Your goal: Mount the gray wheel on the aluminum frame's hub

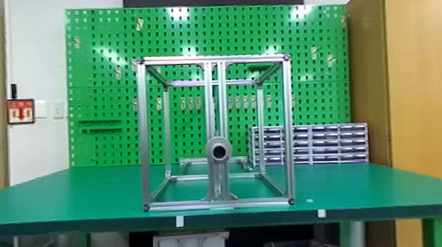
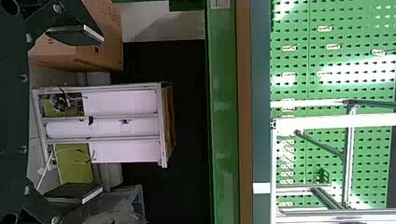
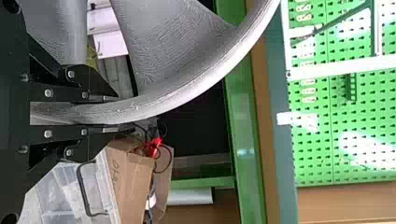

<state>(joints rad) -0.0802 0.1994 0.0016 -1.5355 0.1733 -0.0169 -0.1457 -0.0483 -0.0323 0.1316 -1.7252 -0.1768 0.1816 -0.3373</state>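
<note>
Right wrist view: jaws pinching gray wheel (image 3: 177,60), cardboard box (image 3: 131,182) beyond; left jaws spread.

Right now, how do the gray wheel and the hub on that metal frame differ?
The gray wheel is in the robot's right hand, gripped by its rim, while the hub sits on the frame. The wheel has broad spokes and a large curved rim; the hub is a compact collar around a dark opening. Both are gray and rounded.
</note>
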